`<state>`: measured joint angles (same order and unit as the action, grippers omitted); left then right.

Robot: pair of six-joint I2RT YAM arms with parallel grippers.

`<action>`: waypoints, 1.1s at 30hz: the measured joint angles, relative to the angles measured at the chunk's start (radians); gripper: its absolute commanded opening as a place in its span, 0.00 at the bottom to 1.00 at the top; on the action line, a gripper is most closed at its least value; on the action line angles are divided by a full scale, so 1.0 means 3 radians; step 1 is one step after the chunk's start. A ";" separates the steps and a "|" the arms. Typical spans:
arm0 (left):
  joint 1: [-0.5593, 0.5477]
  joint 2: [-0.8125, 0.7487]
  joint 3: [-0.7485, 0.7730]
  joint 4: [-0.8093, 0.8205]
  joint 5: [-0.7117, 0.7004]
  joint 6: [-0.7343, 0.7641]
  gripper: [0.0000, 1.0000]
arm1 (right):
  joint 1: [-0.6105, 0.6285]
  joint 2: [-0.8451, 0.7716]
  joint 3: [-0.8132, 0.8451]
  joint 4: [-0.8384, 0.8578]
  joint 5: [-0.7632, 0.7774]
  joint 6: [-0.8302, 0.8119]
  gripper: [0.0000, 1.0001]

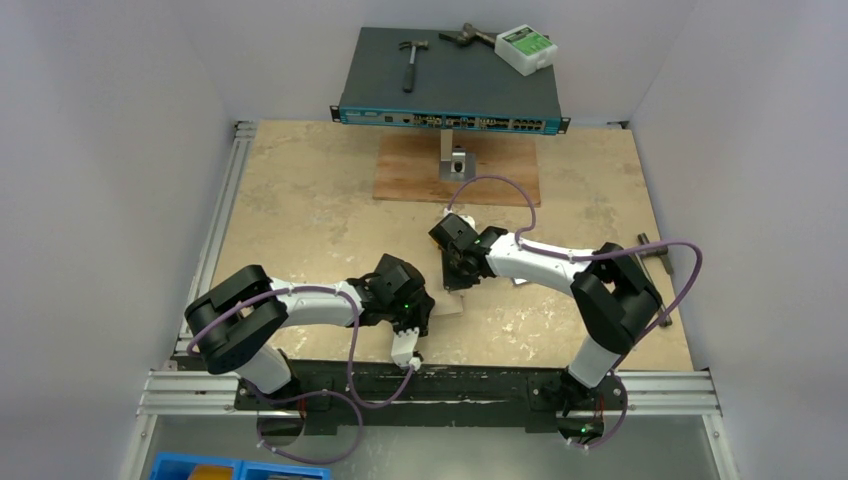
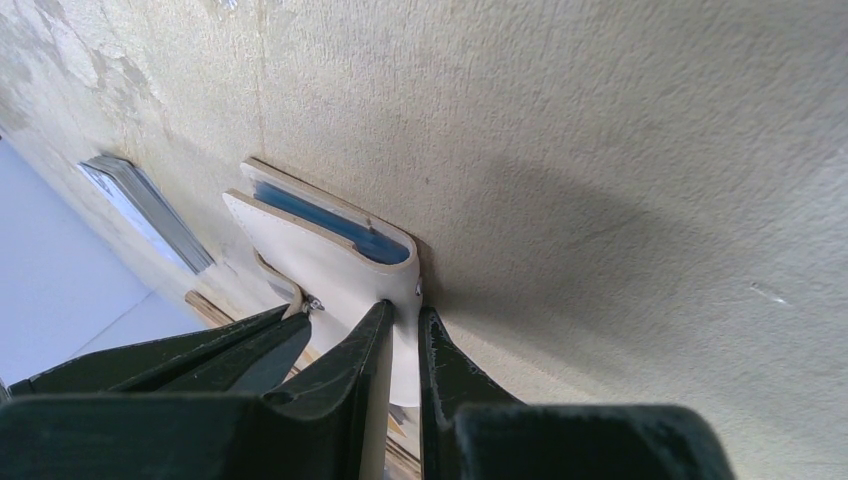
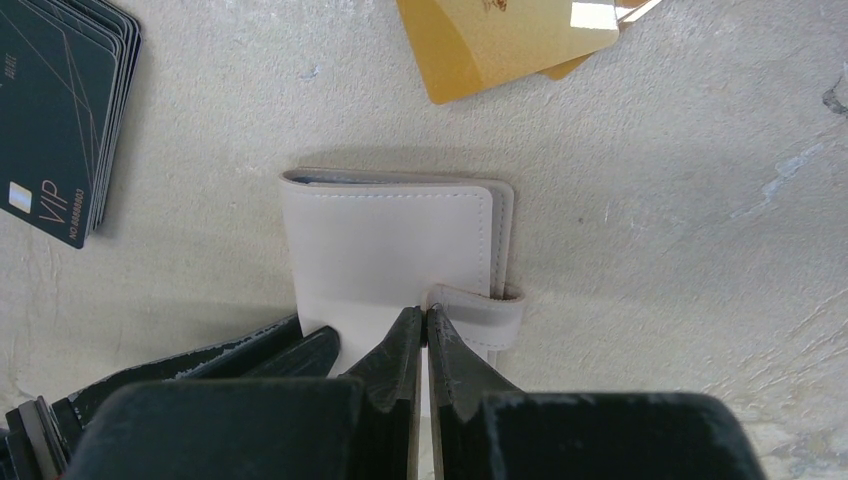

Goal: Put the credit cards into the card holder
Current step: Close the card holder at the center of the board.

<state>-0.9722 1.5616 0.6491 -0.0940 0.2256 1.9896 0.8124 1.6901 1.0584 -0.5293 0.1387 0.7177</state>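
Note:
The beige card holder [image 3: 385, 235] lies folded shut on the table, blue pockets showing at its open edge [image 2: 330, 225]. My left gripper [image 2: 407, 310] is shut on the edge of its cover. My right gripper [image 3: 426, 312] is shut with its tips pinching the free end of the snap tab [image 3: 485, 308]. In the top view both grippers, left [image 1: 420, 308] and right [image 1: 455, 278], meet over the card holder [image 1: 449, 304]. A stack of black credit cards [image 3: 65, 110] lies left of it, orange-yellow cards [image 3: 500, 35] beyond it, and a silver-grey stack [image 2: 145, 210] off to one side.
At the back stands a network switch [image 1: 450, 100] with a hammer [image 1: 410, 60] and a white box [image 1: 527, 48] on it. A wooden board [image 1: 420, 175] with a metal bracket [image 1: 456, 162] lies in front of it. A tool [image 1: 655, 255] sits at the right edge, a blue bin [image 1: 240, 468] below the table.

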 measured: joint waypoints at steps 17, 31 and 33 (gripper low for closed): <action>-0.0015 0.0000 0.0014 -0.0019 -0.0028 -0.0025 0.07 | -0.0003 -0.0028 -0.0058 0.0088 -0.0072 -0.0039 0.00; -0.0017 0.0004 0.0037 -0.0058 -0.0031 -0.0039 0.07 | 0.0098 0.0048 0.0006 0.0048 0.0029 -0.0161 0.00; -0.0018 0.0005 0.0038 -0.0061 -0.0031 -0.0045 0.07 | 0.0136 0.0075 0.0034 0.0023 0.0099 -0.0175 0.00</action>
<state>-0.9775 1.5631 0.6605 -0.1123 0.2165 1.9762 0.8532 1.7126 1.0687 -0.5224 0.1684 0.6651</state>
